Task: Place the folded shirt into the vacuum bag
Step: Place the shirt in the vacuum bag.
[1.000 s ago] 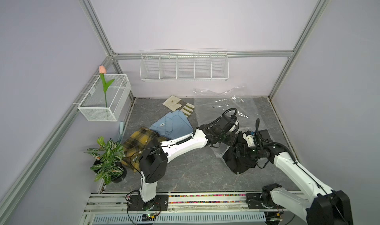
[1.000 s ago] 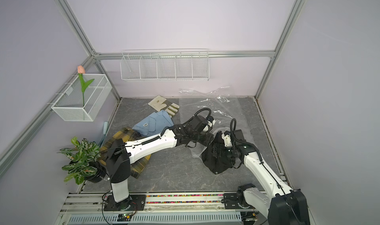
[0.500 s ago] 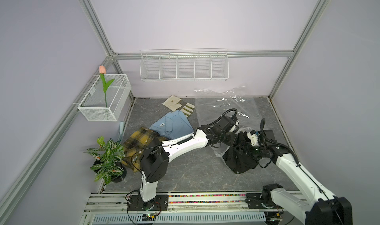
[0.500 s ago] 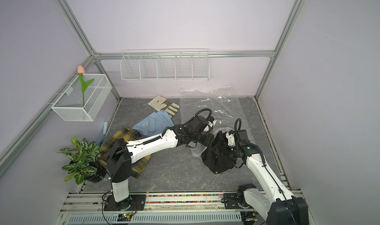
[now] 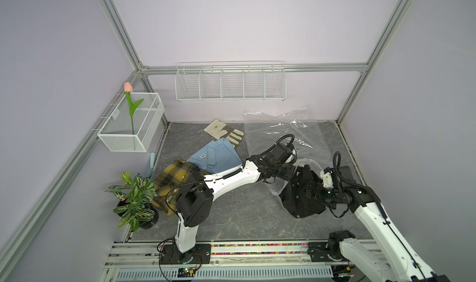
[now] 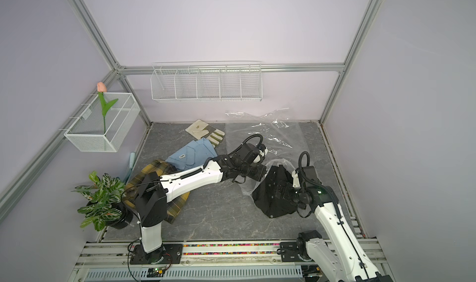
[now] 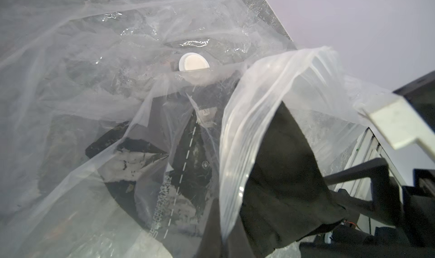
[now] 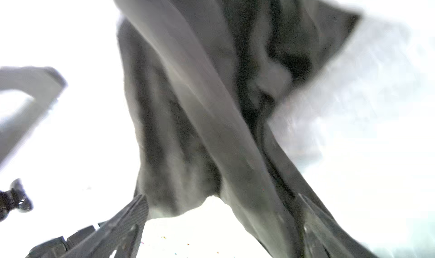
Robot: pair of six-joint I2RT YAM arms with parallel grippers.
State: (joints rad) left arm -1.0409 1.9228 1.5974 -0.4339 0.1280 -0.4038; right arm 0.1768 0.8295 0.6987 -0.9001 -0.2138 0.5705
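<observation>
Right wrist view: right jaws spread wide, black shirt (image 8: 211, 103) between them; left jaws pinching vacuum bag (image 7: 247, 117) lip.

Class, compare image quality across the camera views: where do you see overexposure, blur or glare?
Right wrist view: background blown out to white, the black shirt soft and washed grey. Left wrist view: sharp, with small bright glints on the clear bag. Both top views: evenly lit and sharp, glare streaks on the bag near the back wall.
</observation>
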